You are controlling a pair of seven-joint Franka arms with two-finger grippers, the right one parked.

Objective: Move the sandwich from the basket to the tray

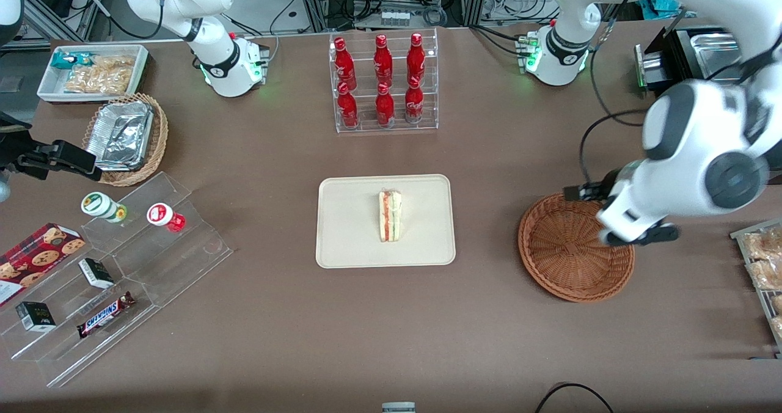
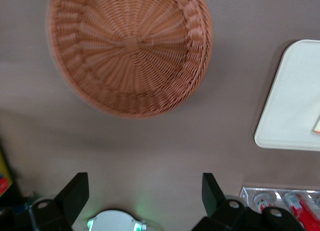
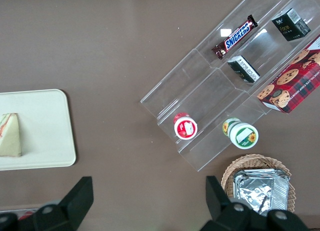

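Note:
The sandwich (image 1: 390, 215) stands on its long edge on the cream tray (image 1: 342, 236), its red and green filling showing; the right wrist view also shows the sandwich (image 3: 10, 136) on the tray (image 3: 47, 126). The reddish-brown basket (image 1: 562, 254) holds nothing and stands beside the tray, toward the working arm's end of the table. My gripper (image 1: 623, 217) hangs above the basket's rim, over the side farther from the front camera. In the left wrist view the gripper (image 2: 145, 191) is open, nothing between its fingers, with the basket (image 2: 130, 46) and a corner of the tray (image 2: 292, 101) below.
A clear rack of red bottles (image 1: 385, 83) stands farther from the front camera than the tray. Toward the parked arm's end are a stepped acrylic stand (image 1: 153, 266) with snacks, a tan basket of foil trays (image 1: 125, 138) and a white bin (image 1: 91, 71). A rack of pastries (image 1: 763, 266) sits at the working arm's end.

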